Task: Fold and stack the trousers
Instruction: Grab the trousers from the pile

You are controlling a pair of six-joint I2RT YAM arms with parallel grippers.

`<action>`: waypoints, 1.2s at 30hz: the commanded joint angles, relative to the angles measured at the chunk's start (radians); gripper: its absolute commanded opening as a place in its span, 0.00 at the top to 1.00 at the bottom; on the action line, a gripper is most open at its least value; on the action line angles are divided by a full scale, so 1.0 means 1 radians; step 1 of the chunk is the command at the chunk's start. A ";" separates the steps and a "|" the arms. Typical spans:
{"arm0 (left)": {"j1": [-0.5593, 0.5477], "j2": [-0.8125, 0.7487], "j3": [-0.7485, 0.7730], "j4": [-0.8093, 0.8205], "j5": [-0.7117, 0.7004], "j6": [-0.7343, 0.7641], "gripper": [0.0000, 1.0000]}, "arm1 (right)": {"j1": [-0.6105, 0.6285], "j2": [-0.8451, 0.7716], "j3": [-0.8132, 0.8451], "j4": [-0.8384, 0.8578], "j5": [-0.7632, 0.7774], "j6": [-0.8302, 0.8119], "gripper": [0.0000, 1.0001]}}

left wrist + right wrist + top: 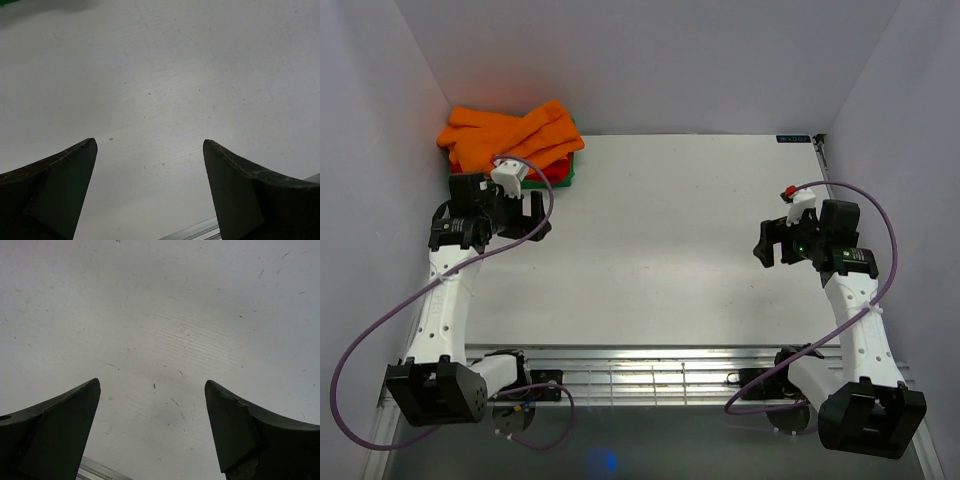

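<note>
- Left claw (525, 215) hangs just beside the pile, jaws apart, nothing held. I'd say lift it away gently so nothing drags.
- Trousers (515, 135) sit in the table's (660, 250) far-left corner: orange pair on top, a bit rumpled, red and green edges peeking out beneath.
- Right claw (772, 245): jaws apart, empty, well away from them.

Even, soft overhead light; sharp, shadowless.

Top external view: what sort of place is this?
Probably a lab robot test cell: plain white walls box in a white tabletop, the left arm and right arm bolt to a slotted aluminium rail, and folded orange trousers are stacked in the far-left corner.
</note>
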 commanded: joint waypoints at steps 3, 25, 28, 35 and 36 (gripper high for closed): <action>0.001 0.115 0.187 -0.035 -0.033 0.085 0.02 | 0.004 0.028 0.010 0.023 -0.038 -0.003 0.10; 0.004 0.952 0.928 0.244 -0.165 0.343 0.05 | 0.004 0.132 0.055 0.014 -0.081 0.008 0.10; 0.004 1.025 0.992 0.253 -0.190 0.357 0.05 | 0.004 0.138 0.050 0.012 -0.078 0.008 0.10; 0.004 1.105 0.944 0.318 -0.162 0.389 0.06 | 0.004 0.156 0.053 0.014 -0.066 0.005 0.10; 0.004 1.109 0.933 0.319 -0.141 0.391 0.06 | 0.004 0.156 0.055 0.014 -0.065 0.005 0.10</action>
